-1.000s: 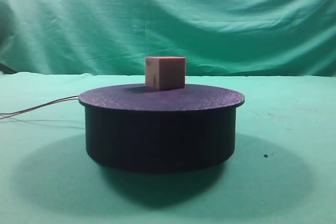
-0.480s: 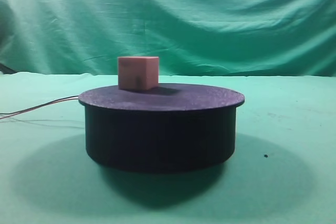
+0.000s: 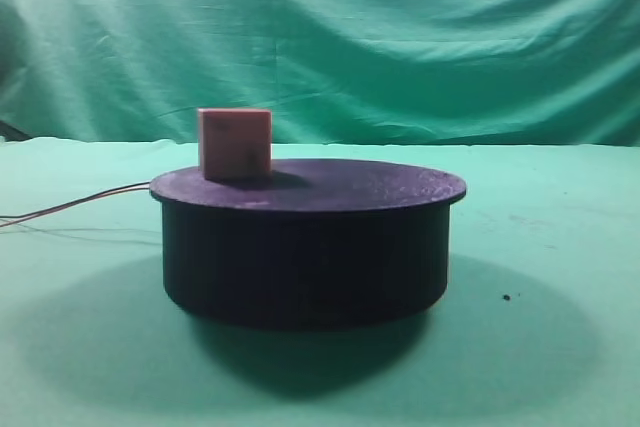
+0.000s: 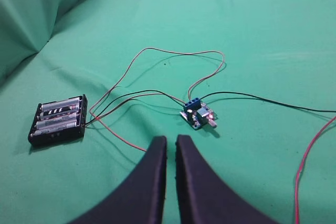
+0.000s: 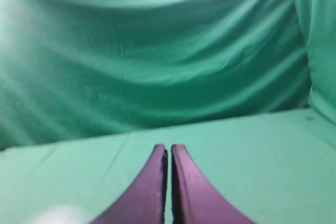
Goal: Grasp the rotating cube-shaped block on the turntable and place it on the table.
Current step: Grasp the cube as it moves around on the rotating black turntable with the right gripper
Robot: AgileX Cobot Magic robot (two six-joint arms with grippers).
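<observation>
Where the exterior high view is read from its left edge, thin wires (image 3: 75, 202) run across the table (image 3: 560, 247) to the left side of the turntable (image 3: 305, 247); their far ends are cut off by the frame. On the turntable's top, near its left rim, sits the cube-shaped block (image 3: 234, 144). It stands upright and flat on the dark surface, one broad face turned almost squarely to the camera, with only a thin sliver of a second face at its left edge. Being a cube, it has no long axis. Faint marks on the front face are too blurred to make out. Right of the turntable, a small dark speck (image 3: 506, 297) lies on the cloth. Neither arm appears in this view.

Seen from the left wrist, a battery holder (image 4: 58, 120) lies left of a small blue circuit board (image 4: 198, 114), wires joining them. The left gripper (image 4: 171, 141) has its jaws drawn nearly together on nothing; its body is cut off below.

Seen from the right wrist, the right gripper (image 5: 169, 149) is likewise closed and empty, before green drapery. The turntable is not visible in either wrist view.
</observation>
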